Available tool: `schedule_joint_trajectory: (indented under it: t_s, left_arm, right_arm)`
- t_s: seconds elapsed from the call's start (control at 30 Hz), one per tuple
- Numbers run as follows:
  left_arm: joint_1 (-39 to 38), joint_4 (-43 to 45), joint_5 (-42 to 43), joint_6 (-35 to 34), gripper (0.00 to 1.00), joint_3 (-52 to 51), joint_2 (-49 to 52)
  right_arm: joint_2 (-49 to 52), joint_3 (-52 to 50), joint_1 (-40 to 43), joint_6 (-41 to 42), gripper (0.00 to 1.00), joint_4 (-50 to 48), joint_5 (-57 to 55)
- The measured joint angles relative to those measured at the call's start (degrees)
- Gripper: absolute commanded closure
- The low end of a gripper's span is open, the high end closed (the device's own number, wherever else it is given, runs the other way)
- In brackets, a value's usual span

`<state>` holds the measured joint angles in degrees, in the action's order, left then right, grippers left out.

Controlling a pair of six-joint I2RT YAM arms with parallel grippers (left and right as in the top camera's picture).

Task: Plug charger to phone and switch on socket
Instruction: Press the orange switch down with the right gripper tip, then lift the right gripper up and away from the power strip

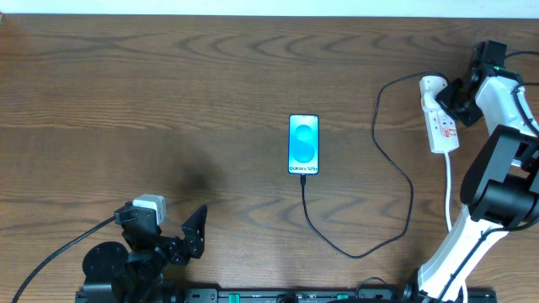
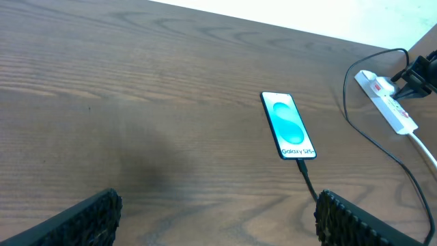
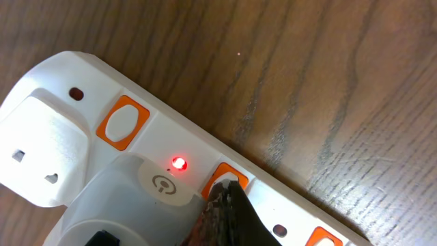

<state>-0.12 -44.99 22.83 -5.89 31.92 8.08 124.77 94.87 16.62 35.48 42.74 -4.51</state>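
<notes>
Now we note the slim black-framed phone with a cyan screen (image 1: pixel 304 145) at table centre, long axis twelve-to-six. The thin black charger cable (image 1: pixel 304 195) is seated at its six o'clock end. The glossy white plastic power strip (image 1: pixel 440 118) lies at the phone's three o'clock, roughly parallel, right under the right gripper (image 3: pixel 229 201). Its jaws are pinched together, tip on an orange switch (image 3: pixel 220 175); a red lamp (image 3: pixel 179 163) glows. Left gripper (image 2: pixel 217 222), spread wide and empty, sits far off at seven o'clock.
</notes>
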Motion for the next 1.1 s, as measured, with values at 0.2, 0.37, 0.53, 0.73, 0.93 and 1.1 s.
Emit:
schedule_joint_trajectory:
  t_s: [0.2,0.37,0.53,0.73,0.93,1.1]
  left_arm:
    - [0.0,0.0,0.0,0.0,0.09,0.0,0.0]
    - [0.0,0.0,0.0,0.0,0.1,0.0,0.0]
    - [0.0,0.0,0.0,0.0,0.1,0.0,0.0]
    - [0.0,0.0,0.0,0.0,0.09,0.0,0.0]
    - [0.0,0.0,0.0,0.0,0.1,0.0,0.0]
    - [0.0,0.0,0.0,0.0,0.09,0.0,0.0]
  right_arm:
    - [0.0,0.7,-0.6,-0.6,0.99,2.2,-0.9]
    - [-2.1,0.3,-1.7,-1.8,0.99,4.0,-0.5]
    - [-10.2,0.2,-3.0,-2.3,0.99,3.5,-2.4]
    - [-16.9,0.9,-3.1,-2.5,0.99,3.2,-4.9]
    - [-16.4,0.9,-3.1,-2.7,0.99,4.6,-7.4]
    - [-18.2,0.8,-3.1,-3.1,0.99,4.6,-7.9]
